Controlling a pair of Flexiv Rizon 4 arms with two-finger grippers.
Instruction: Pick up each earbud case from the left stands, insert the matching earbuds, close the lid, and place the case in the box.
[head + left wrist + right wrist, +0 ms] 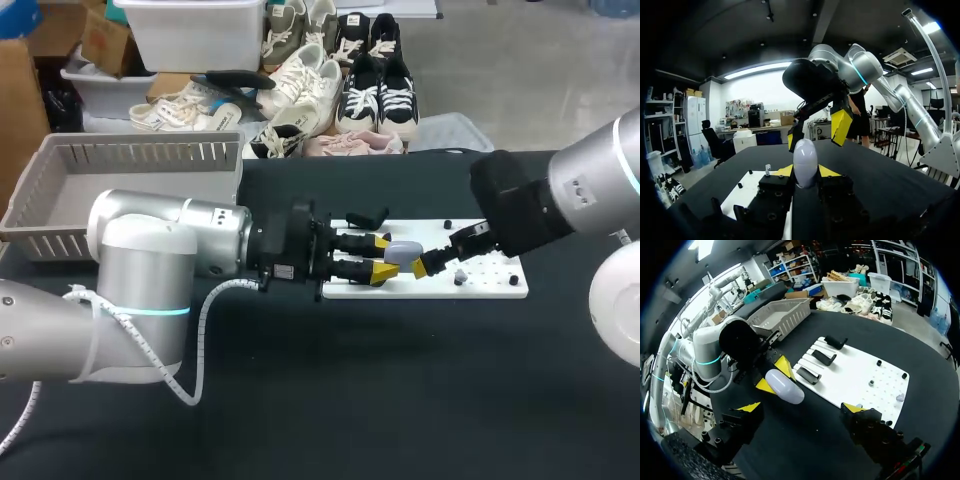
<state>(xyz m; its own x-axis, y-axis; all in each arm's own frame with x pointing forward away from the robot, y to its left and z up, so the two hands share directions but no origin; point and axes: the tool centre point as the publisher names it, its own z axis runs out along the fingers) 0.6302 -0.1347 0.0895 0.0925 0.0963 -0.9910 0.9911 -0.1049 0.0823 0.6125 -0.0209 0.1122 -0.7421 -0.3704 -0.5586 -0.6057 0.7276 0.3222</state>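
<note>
Lilac-white earbud case (403,251), lid shut, is clenched in the left pincer (383,258), held above the white pegboard (490,285). The left arm lies level over the counter (400,400), reaching toward the pegboard. The right pincer (430,256), released with fingers spread wide, slants down over the pegboard just beyond the case.

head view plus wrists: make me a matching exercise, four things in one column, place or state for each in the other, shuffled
Column one
1 earbud case
2 basket
3 black stands
4 right end effector

Column two
a on the white board
b open, just beyond the case
c gripped by the left end effector, lid closed
d grey, with slatted walls

Pairs: 1-c, 2-d, 3-a, 4-b
</note>
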